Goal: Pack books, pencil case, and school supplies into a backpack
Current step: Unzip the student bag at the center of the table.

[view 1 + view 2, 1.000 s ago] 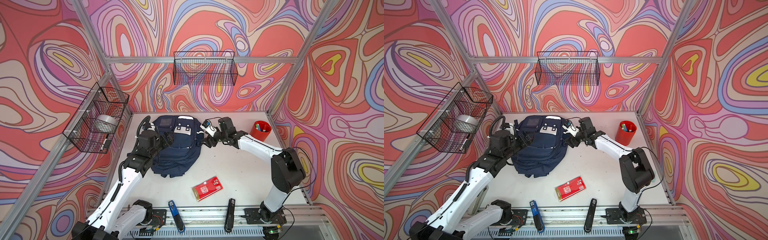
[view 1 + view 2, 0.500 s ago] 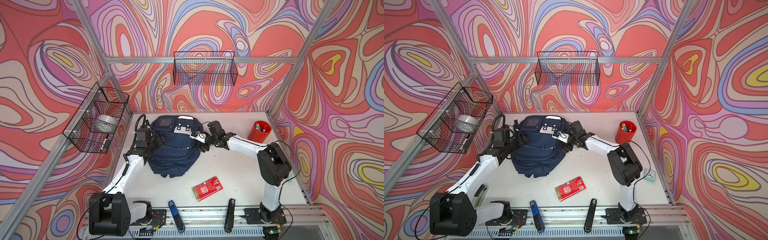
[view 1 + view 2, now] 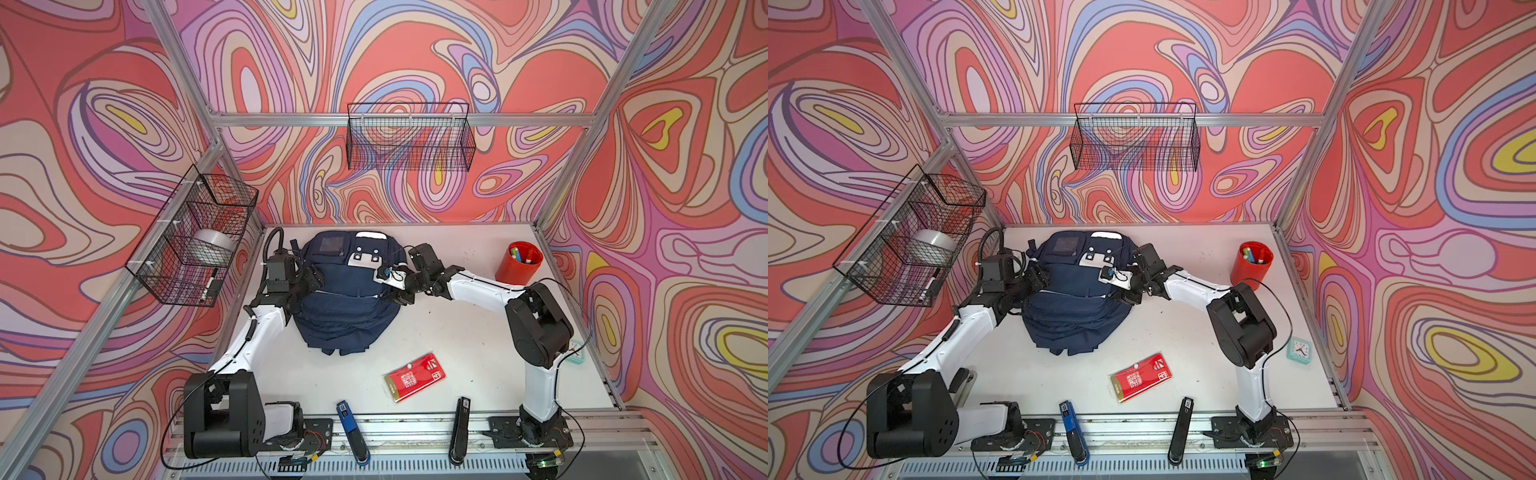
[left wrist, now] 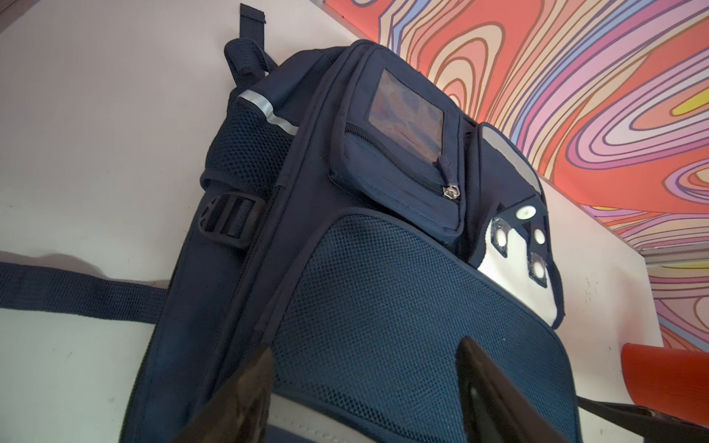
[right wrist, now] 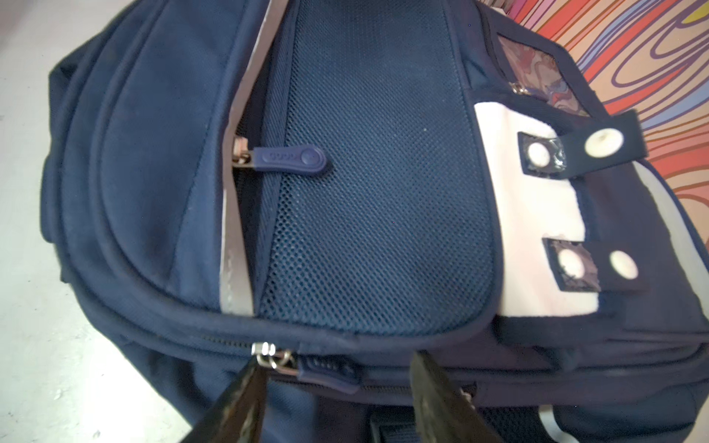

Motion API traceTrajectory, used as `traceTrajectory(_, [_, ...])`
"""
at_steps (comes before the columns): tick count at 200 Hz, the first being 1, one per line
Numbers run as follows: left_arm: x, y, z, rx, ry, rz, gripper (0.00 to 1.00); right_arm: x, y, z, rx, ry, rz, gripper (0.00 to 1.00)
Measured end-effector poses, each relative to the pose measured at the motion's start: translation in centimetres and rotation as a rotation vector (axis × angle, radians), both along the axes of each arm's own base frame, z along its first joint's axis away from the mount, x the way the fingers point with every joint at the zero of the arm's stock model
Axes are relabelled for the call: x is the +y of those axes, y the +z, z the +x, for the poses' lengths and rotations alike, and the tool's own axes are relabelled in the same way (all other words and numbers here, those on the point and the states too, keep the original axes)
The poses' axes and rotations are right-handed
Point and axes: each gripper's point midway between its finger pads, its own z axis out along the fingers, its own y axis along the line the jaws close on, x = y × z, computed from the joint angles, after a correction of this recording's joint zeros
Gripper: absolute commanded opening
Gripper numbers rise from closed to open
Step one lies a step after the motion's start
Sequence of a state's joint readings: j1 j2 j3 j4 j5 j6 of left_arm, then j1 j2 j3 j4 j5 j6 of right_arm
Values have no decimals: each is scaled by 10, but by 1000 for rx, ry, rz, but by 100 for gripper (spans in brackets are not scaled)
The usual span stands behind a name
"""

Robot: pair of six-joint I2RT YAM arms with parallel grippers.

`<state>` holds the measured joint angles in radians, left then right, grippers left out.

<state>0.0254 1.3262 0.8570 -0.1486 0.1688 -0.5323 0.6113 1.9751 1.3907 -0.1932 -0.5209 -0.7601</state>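
The navy backpack (image 3: 345,316) (image 3: 1075,316) lies flat at the back of the white table, its zips shut. My left gripper (image 3: 313,280) (image 4: 364,349) is at its left side, open, its fingers spread over the mesh front panel (image 4: 383,314). My right gripper (image 3: 401,295) (image 5: 337,364) is at the backpack's right edge, open, with a dark zipper pull (image 5: 326,374) between its fingers, apart from the pads. The flat red packet (image 3: 414,377) (image 3: 1140,377) lies alone near the table's front. The books and the pencil case are out of view.
A red cup of markers (image 3: 519,264) stands at the back right. A blue stapler (image 3: 353,432) and a black stapler (image 3: 459,428) lie on the front rail. A small clock (image 3: 1299,350) sits at the right edge. Wire baskets (image 3: 409,137) (image 3: 195,237) hang on the walls.
Both arms have dropped lower and closed in on the backpack's sides. Both grippers' fingers have narrowed, the right more, and it now straddles the zipper pull.
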Motion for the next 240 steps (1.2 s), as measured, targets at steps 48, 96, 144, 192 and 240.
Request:
traceTrajectory(48, [17,-10,1,28,67,72,75,6,-4,-7,4,27,-8,9])
traceTrajectory(96, [19,-10,1,26,69,79,57,3,-11,-13,55,20,-28,0])
traceTrajectory(144, [17,-22,2,57,67,66,63,-4,-27,-15,66,-21,-47,0])
traceTrajectory(192, [16,-30,-4,53,69,55,45,-6,-21,-14,79,-46,-23,0])
traceTrajectory(240, [13,-39,-6,43,71,-10,0,-12,-12,-19,122,-98,-35,0])
